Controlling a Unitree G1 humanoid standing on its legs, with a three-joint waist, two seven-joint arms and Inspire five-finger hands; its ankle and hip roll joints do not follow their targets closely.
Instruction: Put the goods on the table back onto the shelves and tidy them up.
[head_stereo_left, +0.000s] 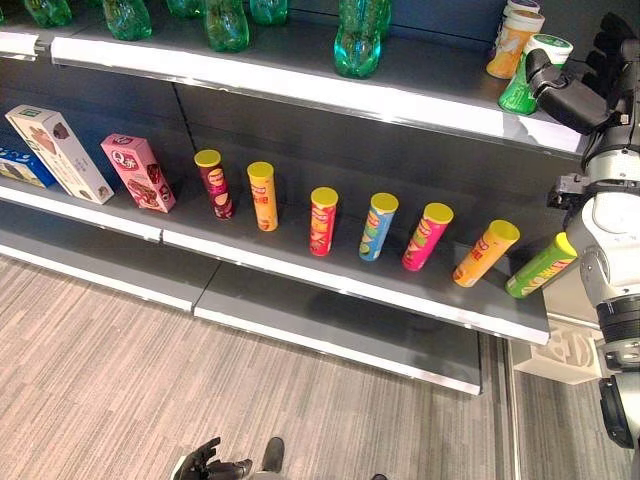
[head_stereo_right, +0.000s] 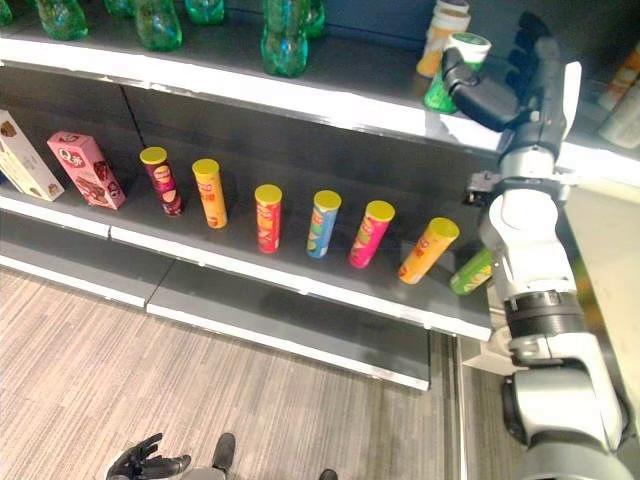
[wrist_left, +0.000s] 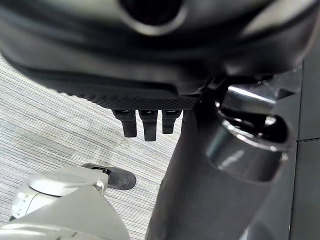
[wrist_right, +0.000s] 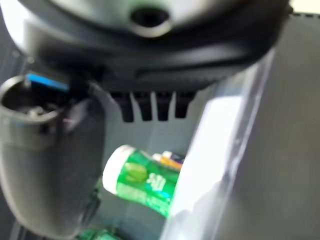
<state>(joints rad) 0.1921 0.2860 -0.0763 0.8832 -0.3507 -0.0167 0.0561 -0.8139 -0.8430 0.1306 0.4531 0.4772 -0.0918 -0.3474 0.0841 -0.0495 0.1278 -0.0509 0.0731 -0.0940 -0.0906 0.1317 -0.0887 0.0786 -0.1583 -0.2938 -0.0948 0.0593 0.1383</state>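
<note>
**Seven cans on the middle shelf; right hand at a green cup on the top shelf**

Seven tall cans (head_stereo_left: 324, 221) stood in a row along the middle shelf (head_stereo_left: 300, 262), well apart from one another. The last, a green can (head_stereo_left: 541, 265), sat at the shelf's right end; in the right eye view the right arm covered its top end. Further left on the same shelf were a pink box (head_stereo_left: 139, 172), a white box (head_stereo_left: 59, 153) and a blue box (head_stereo_left: 22, 167), the latter cut off by the picture's edge.

On the top shelf (head_stereo_left: 300, 82) the green bottles (head_stereo_left: 357, 40) were cut off at the top, so their caps could not be seen. At the right end, a green cup (head_stereo_left: 534, 72) with a white lid stood beside an orange cup (head_stereo_left: 513, 40), the green one at the front edge, the orange one further back.

The right hand (head_stereo_right: 515, 85) was raised to the top shelf beside the green cup. Its thumb reached toward the cup, and the fingers stood straight above it, unclenched. Whether the thumb touched the cup could not be told. In the right wrist view the cup showed past the fingers, not enclosed.

The left hand (head_stereo_left: 205, 464) hung low over the floor (head_stereo_left: 120, 380) with fingers loosely spread, holding nothing.

The bottom shelf (head_stereo_left: 330, 322) carried nothing, and wide gaps lay between the cans.
</note>
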